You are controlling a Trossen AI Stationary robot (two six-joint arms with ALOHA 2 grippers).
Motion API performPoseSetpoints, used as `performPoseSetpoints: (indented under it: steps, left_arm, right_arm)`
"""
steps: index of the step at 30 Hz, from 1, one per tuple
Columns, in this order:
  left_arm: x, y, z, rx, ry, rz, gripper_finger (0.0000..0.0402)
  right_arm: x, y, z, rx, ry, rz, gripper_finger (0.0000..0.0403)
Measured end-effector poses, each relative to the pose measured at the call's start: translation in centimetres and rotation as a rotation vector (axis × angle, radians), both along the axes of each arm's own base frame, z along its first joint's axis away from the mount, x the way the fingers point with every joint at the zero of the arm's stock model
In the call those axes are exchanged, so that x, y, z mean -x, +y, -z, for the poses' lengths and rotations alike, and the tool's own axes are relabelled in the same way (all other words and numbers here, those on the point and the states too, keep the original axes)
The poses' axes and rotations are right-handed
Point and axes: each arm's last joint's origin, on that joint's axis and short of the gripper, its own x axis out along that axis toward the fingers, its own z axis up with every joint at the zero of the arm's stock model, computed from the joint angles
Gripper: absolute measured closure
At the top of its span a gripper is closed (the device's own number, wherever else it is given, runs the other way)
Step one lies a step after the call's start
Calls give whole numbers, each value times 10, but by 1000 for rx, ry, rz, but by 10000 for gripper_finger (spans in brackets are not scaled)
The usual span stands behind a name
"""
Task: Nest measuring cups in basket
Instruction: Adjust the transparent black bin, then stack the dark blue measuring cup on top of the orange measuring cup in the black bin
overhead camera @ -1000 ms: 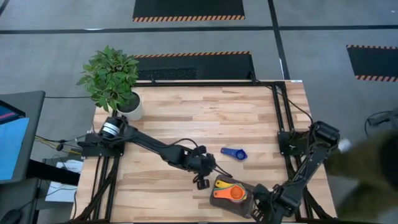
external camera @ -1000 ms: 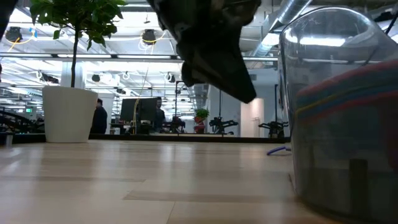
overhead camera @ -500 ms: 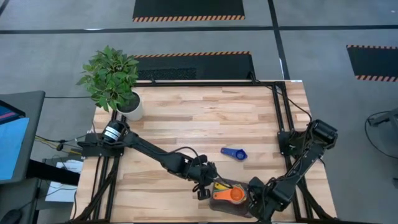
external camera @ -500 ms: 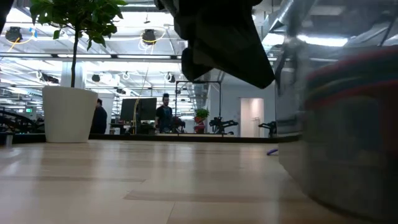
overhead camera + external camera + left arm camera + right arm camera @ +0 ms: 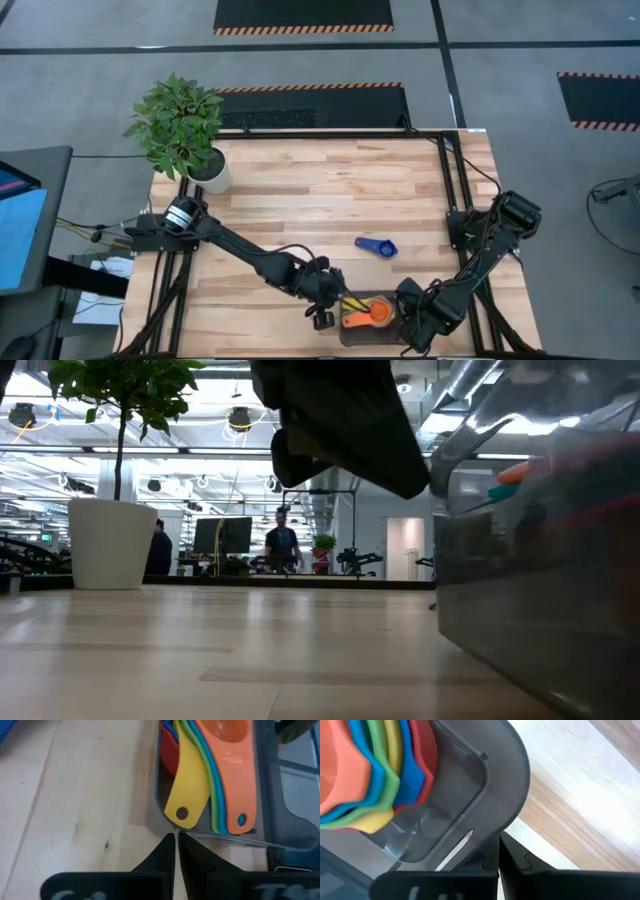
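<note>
My left gripper (image 5: 175, 836), fingers pressed together, touches the left rim of the basket (image 5: 350, 325) at the table's near edge. My right gripper (image 5: 497, 845) is clamped on its right rim. Nested measuring cups (image 5: 368, 312) sit inside; a blue cup (image 5: 378, 246) lies apart, farther back.

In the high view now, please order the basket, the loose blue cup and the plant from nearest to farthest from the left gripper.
1. Basket, right beside the left gripper, near edge.
2. Loose blue cup, mid-table.
3. Plant, far left corner.
</note>
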Motion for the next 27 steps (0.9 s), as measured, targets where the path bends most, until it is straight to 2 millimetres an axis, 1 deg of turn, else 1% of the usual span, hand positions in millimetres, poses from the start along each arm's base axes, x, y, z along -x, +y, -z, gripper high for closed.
performPoseSetpoints:
  steps: [6,14,17,19,20,24,25,27]
  left_arm:
    - [5,6,4,-54,65,-23,391]
    - [5,6,4,-64,67,-12,391]
    - [8,9,7,-96,112,-1,391]
    - [11,15,6,-105,159,-4,391]
    - [13,18,4,-101,180,-3,391]
    - [23,32,-23,-99,227,-13,391]
    - [27,35,-29,-115,240,-23,391]
    - [35,40,-35,-178,265,-45,391]
  right_arm:
    - [4,4,0,-7,-6,9,371]
    - [7,4,0,9,9,3,387]
    - [12,1,-3,23,47,5,386]
    - [17,-4,-13,45,75,12,381]
    - [21,-6,-21,58,85,17,378]
    - [39,-20,-68,159,92,41,370]
    - [43,-25,-76,207,48,58,369]
    - [48,-33,-85,319,-97,93,368]
